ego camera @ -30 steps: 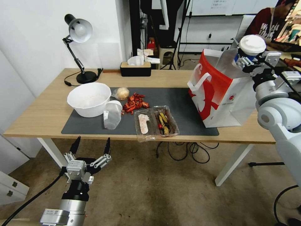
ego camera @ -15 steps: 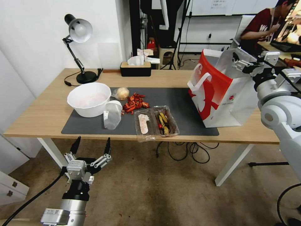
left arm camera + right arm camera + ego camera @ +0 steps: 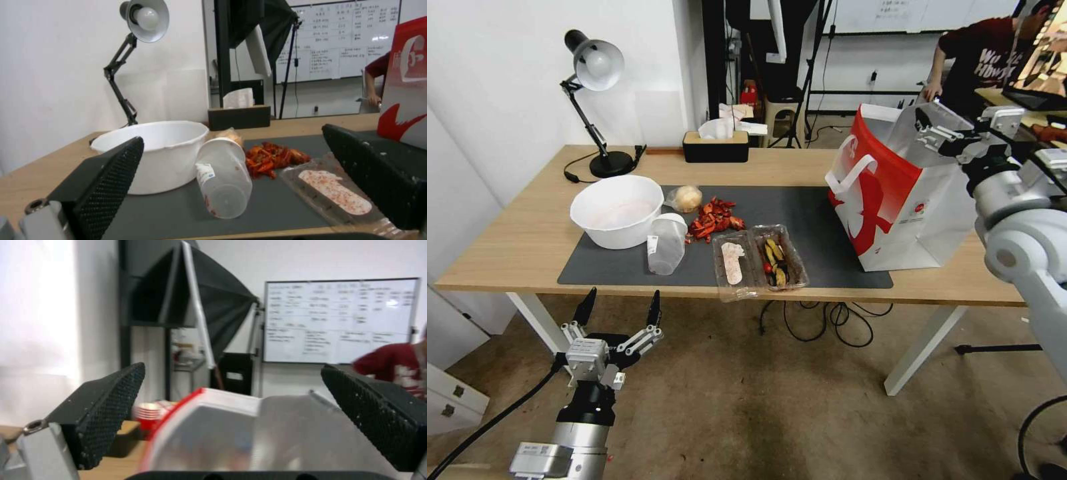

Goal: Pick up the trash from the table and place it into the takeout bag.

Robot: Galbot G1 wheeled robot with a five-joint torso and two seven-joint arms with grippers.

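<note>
The takeout bag [image 3: 894,193] stands open on the right end of the table [image 3: 527,233]. My right gripper [image 3: 960,127] hovers open and empty over its mouth, the foil lining [image 3: 249,433] just below the fingers. On the dark mat [image 3: 814,213] lies the trash: a white bowl [image 3: 617,210], a clear plastic cup [image 3: 666,243] on its side, a wrapped yellowish ball [image 3: 686,198], red scraps [image 3: 714,219] and a clear tray of leftovers [image 3: 758,261]. My left gripper [image 3: 624,295] hangs open in front of the table's front edge, higher than the table top, facing the cup [image 3: 225,180].
A desk lamp [image 3: 594,67] and a black tissue box [image 3: 715,145] stand along the table's back edge. Cables [image 3: 820,327] lie on the floor under the table. A white cabinet [image 3: 454,393] is at the far left.
One second ago my right gripper held a blue-and-white cup over the bag; now it is open and empty, and the cup is out of sight. The left arm has barely moved.
</note>
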